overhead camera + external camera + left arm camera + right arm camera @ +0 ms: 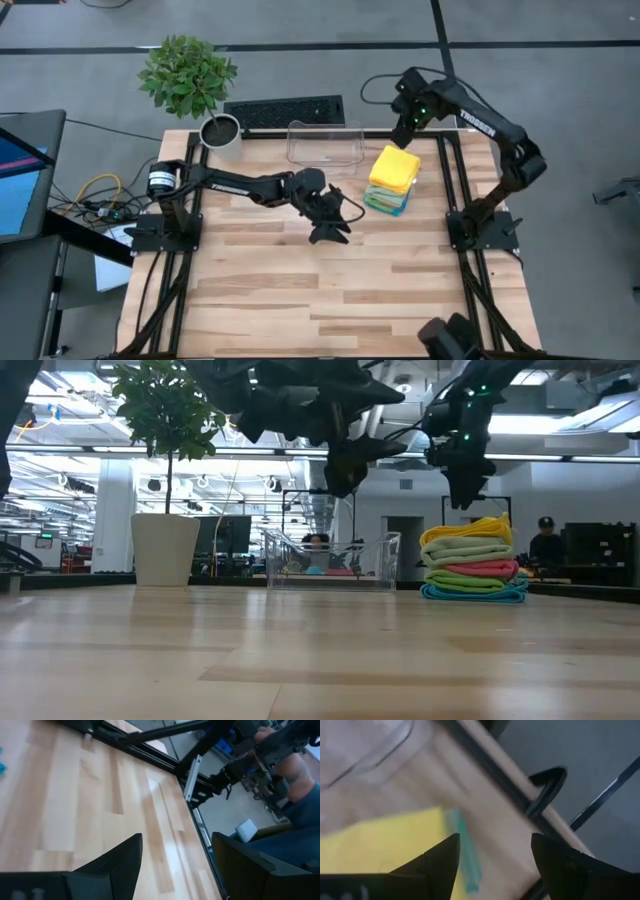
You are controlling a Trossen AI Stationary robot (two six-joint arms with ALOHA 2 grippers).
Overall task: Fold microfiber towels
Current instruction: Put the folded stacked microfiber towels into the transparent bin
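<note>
Hovering spread-jawed over the towel stack, the right gripper should probably pinch the soft, light yellow towel at a corner, while the left gripper waits, jaws also parted, over the table.

— Where do your eyes sit?

— One hangs overhead, looking straight down on the whole table and both my arms. One sits at tabletop height, close to the boards, facing level across into the room.

— And the wrists?

— My left wrist camera looks past its own fingers, close over the wood toward a table edge. My right one hovers near the stack of towels. Overhead and low views share that stack and the clear bin.
</note>
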